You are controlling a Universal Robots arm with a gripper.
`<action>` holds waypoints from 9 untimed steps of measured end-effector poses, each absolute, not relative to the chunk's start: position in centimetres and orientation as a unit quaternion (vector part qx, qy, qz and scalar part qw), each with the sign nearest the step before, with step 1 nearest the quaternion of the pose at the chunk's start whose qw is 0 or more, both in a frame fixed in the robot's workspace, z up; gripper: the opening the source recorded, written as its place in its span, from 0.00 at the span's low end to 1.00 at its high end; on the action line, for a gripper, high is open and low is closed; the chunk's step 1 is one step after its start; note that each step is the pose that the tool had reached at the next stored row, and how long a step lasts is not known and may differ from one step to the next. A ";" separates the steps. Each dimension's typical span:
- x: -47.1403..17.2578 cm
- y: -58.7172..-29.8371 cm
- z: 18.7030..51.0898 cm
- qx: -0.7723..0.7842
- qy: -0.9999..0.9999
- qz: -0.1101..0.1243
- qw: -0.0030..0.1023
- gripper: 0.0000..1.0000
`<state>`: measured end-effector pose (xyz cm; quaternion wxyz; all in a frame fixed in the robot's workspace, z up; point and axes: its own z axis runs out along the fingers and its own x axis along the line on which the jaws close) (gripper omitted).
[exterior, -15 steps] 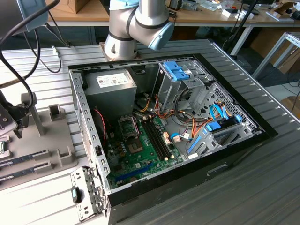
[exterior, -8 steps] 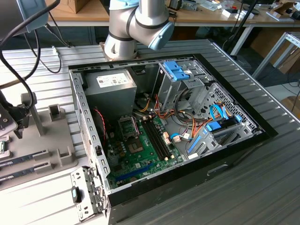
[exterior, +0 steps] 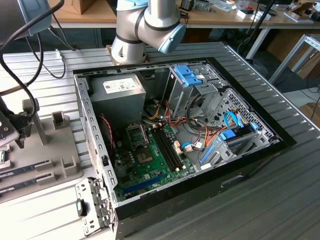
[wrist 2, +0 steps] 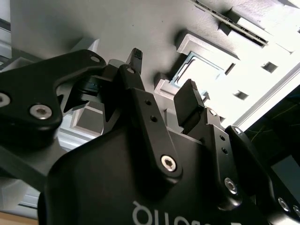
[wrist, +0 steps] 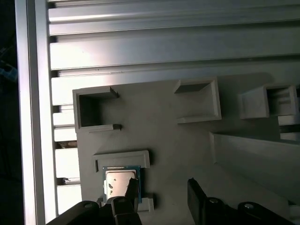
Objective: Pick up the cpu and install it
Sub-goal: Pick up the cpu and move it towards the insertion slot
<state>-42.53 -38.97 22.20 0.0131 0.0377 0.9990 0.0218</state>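
Exterior view: a robot arm (exterior: 150, 22) stands at the top of the frame. An open computer case (exterior: 95, 120) lies at centre with its motherboard socket (exterior: 136, 134) inside, and a grey holder tray (exterior: 65, 150) sits on the bench (exterior: 280, 200) at the exterior view's left.

Second wrist view: the hand (wrist 2: 163, 71) hangs over the tray, black fingers spread and holding nothing. The cpu (wrist 2: 201, 70) lies flat in a square pocket beyond it.

First wrist view: the cpu (wrist: 121, 180) rests in its pocket, one fingertip (wrist: 132, 187) overlapping its edge. The hand looks off-centre to me. A good pick would need the fingers straddling the chip evenly and closing gently, clear of the pocket walls.
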 end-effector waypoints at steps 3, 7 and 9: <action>-42.8 -39.0 22.1 0.038 0.999 0.022 0.013 0.54; -43.9 -39.0 21.9 0.038 0.999 0.022 0.013 0.54; -44.6 -39.0 21.8 0.038 0.999 0.022 0.013 0.54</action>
